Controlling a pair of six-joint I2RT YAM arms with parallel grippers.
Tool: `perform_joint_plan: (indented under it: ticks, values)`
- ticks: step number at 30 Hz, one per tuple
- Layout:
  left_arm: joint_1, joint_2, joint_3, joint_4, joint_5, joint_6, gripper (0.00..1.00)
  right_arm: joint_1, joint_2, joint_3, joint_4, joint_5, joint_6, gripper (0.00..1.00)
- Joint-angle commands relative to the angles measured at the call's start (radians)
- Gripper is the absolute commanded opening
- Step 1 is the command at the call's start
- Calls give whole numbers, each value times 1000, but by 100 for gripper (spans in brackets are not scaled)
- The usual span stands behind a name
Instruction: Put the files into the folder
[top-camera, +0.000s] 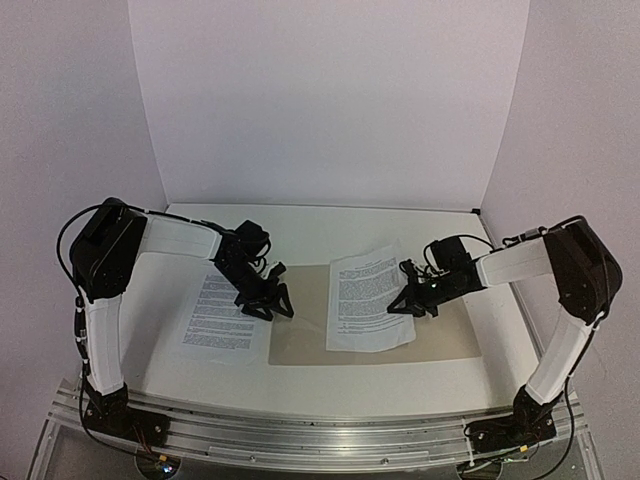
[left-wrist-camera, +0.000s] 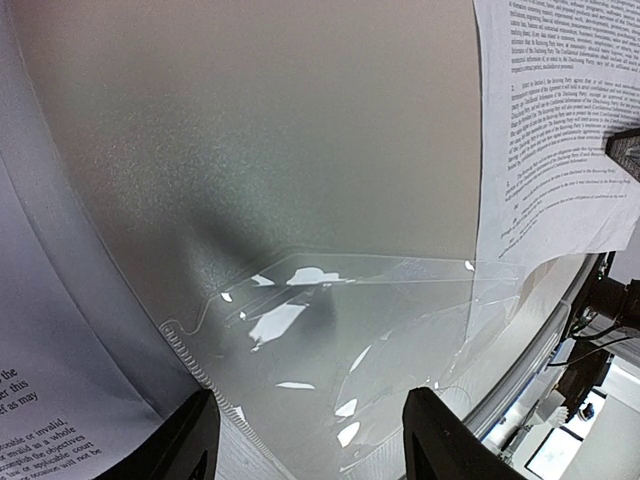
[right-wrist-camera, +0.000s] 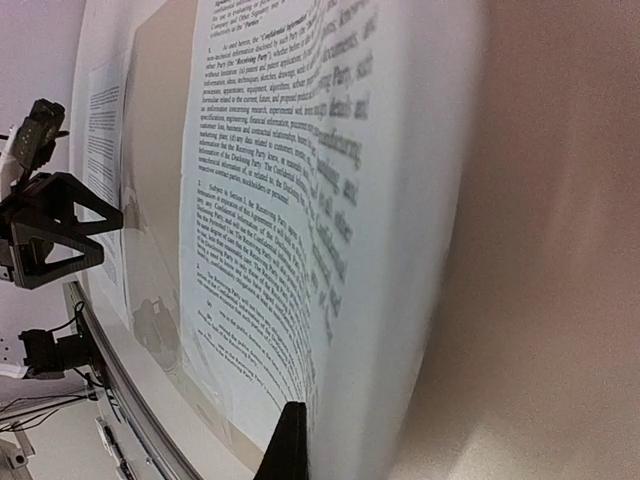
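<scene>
The tan folder (top-camera: 440, 335) lies flat in the middle of the table. One white printed sheet (top-camera: 365, 295) lies slanted on it. My right gripper (top-camera: 410, 302) is shut on this sheet's right edge, which is lifted and curled in the right wrist view (right-wrist-camera: 260, 200); one black fingertip (right-wrist-camera: 290, 445) shows and the other is hidden behind the paper. The second sheet (top-camera: 220, 315) lies flat on the table, left of the folder. My left gripper (top-camera: 270, 303) is open and empty over the folder's left edge, above a clear plastic flap (left-wrist-camera: 350, 330) on the folder (left-wrist-camera: 260, 130).
White walls close the back and sides of the white table (top-camera: 300, 230). An aluminium rail (top-camera: 300, 430) with both arm bases runs along the near edge. The left gripper shows in the right wrist view (right-wrist-camera: 50, 235), beyond the held sheet.
</scene>
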Motion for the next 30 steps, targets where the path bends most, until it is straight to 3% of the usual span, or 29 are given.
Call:
perform_joint_plan:
  ticks: [1,12,30]
  values:
    - [1,36,-30,-2,-44,5,64,28,24,16,96,-59,20,0]
    - [2,39,-28,-1,-42,5,63,128,131,116,118,-69,2,0]
    - [2,38,-30,-1,-40,7,63,200,189,47,457,-44,281,0]
